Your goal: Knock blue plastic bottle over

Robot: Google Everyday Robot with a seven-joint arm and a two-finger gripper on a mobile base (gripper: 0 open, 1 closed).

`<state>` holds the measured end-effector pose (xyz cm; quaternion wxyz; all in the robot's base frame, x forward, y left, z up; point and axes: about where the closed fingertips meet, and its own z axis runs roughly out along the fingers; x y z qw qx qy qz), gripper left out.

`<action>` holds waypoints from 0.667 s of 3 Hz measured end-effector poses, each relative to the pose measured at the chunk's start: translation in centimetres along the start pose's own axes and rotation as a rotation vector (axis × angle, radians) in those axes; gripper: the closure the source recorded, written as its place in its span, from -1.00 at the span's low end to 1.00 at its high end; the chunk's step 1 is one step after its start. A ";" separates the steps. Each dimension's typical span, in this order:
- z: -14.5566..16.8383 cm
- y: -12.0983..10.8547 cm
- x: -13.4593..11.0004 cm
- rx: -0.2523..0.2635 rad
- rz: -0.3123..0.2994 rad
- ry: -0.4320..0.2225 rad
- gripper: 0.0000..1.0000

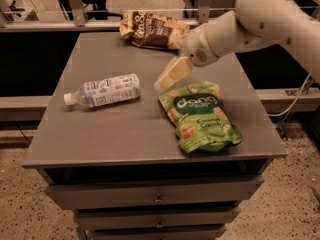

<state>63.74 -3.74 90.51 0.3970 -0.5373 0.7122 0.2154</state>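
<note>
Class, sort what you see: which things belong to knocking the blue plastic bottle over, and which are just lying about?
Belongs to the job:
blue plastic bottle, lying on its side
gripper, to the bottle's right, apart from it

Just lying about:
green snack bag
brown snack bag at the far edge

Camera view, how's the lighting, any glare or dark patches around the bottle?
Camera view: dim, warm light tints the grey table brownish; there is no strong glare on the bottle, which lies on its side left of the gripper; the gripper hangs above the table beside the green snack bag; the space beyond the table's left edge is in deep shadow.
</note>
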 end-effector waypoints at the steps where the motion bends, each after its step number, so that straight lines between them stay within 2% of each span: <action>1: -5.1 -3.2 1.6 0.180 0.096 -0.153 -1.00; 2: -7.5 -5.3 1.9 0.281 0.122 -0.191 -1.00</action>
